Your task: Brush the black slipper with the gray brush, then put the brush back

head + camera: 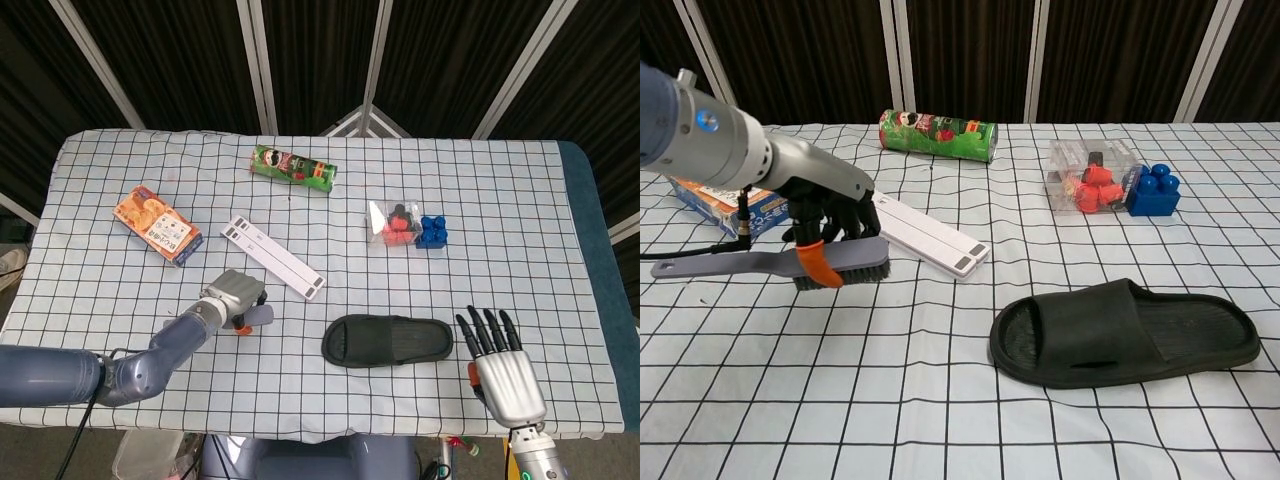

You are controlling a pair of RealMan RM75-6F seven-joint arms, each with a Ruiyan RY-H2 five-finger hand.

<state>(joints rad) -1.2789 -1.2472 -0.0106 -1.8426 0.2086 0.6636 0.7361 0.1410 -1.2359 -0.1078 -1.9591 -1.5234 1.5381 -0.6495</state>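
On the worktop [520, 200], the slipper [387, 341] lies near the front edge, right of the brush [780, 262]. The chips can [293, 167] lies toward the back edge, the snack box [158, 225] toward the left edge. The flat strip [273, 256] sits between box and slipper; the toy blocks [410, 227] lie behind the slipper
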